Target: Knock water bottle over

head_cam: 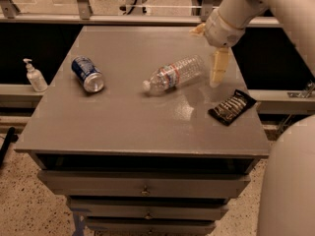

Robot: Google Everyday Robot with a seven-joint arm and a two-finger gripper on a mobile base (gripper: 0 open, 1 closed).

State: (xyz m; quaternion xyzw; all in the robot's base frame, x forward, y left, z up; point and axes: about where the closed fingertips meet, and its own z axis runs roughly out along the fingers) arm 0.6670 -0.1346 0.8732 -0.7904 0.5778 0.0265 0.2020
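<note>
The water bottle (pixel 174 74) is clear ribbed plastic with a white cap and a white-red-blue label. It lies on its side on the grey table (pixel 123 122), cap pointing front-left. My gripper (pixel 208 49) hangs just right of the bottle's base, above the table's right rear. Its cream fingers (pixel 219 68) are spread apart with nothing between them. It does not touch the bottle.
A blue soda can (pixel 88 74) lies on its side at the left. A black snack packet (pixel 231 107) lies near the right edge. A white pump dispenser (pixel 34 76) stands on a ledge left of the table. Drawers sit below the tabletop.
</note>
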